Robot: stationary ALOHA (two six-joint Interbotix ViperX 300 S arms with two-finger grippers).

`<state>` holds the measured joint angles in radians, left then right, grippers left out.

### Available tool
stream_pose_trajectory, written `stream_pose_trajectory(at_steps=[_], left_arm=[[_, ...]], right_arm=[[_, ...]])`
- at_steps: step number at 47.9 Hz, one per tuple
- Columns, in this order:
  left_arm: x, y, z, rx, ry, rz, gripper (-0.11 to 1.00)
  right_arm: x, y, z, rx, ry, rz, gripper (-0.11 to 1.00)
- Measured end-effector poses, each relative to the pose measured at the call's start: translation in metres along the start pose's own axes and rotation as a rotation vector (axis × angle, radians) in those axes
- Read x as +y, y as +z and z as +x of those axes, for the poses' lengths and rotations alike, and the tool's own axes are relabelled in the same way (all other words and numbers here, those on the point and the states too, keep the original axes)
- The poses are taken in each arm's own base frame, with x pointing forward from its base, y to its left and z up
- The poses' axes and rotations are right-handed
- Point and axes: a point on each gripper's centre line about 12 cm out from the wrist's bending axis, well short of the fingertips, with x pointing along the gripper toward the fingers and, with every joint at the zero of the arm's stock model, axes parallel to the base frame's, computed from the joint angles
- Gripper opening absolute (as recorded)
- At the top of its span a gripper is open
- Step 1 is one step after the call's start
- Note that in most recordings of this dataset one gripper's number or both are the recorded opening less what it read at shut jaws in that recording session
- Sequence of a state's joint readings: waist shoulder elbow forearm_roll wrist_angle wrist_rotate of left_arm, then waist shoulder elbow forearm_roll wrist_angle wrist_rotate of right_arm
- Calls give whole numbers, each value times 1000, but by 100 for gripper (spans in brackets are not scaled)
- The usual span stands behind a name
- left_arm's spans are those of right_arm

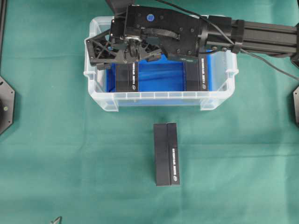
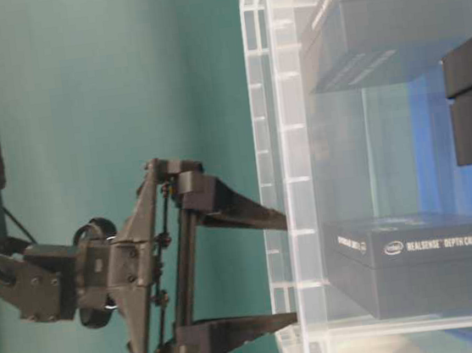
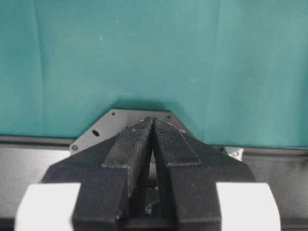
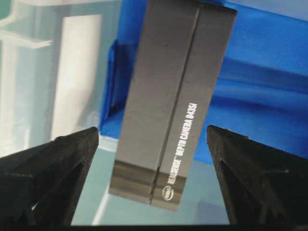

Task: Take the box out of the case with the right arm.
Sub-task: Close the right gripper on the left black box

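The case [image 1: 100, 100] is a clear bin with a blue bottom, and two black boxes lie in it. My right gripper [image 1: 125, 55] hangs open over the far end of the left box [image 1: 127, 78]. In the right wrist view that box [image 4: 168, 106] lies below and between the spread fingertips [image 4: 72, 154], untouched by them. From table level the right gripper [image 2: 289, 266] has its tips at the rim of the case [image 2: 267, 139], short of the box [image 2: 416, 262]. My left gripper [image 3: 153, 121] is shut on nothing, over a grey metal plate at the edge of the green cloth.
The second box in the case [image 1: 195, 77] lies along its right wall. Another black box [image 1: 167, 154] lies on the green cloth in front of the case. The right arm [image 1: 261, 32] reaches in from the right across the case's far rim.
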<state>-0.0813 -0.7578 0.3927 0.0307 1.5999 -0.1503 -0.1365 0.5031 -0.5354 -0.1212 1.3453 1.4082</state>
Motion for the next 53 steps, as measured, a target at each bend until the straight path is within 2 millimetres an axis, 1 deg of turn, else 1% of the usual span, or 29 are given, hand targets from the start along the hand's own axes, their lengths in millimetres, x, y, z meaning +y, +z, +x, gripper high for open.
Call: stream_pose_trajectory(at_steps=[19, 30, 34, 42, 53], left_arm=[[0, 1, 2, 8, 2, -1, 0], [0, 2, 2, 10, 3, 0, 0], [0, 2, 2, 9, 3, 0, 0], [0, 2, 2, 11, 2, -1, 0], [0, 2, 2, 9, 3, 0, 0]], right_arm=[[-8, 0, 34, 5, 8, 10, 94], [-8, -3, 57, 14, 19, 17, 94], [-8, -4, 62, 19, 16, 17, 94], [-8, -4, 66, 24, 12, 35, 93], [-8, -3, 66, 30, 13, 49, 93]])
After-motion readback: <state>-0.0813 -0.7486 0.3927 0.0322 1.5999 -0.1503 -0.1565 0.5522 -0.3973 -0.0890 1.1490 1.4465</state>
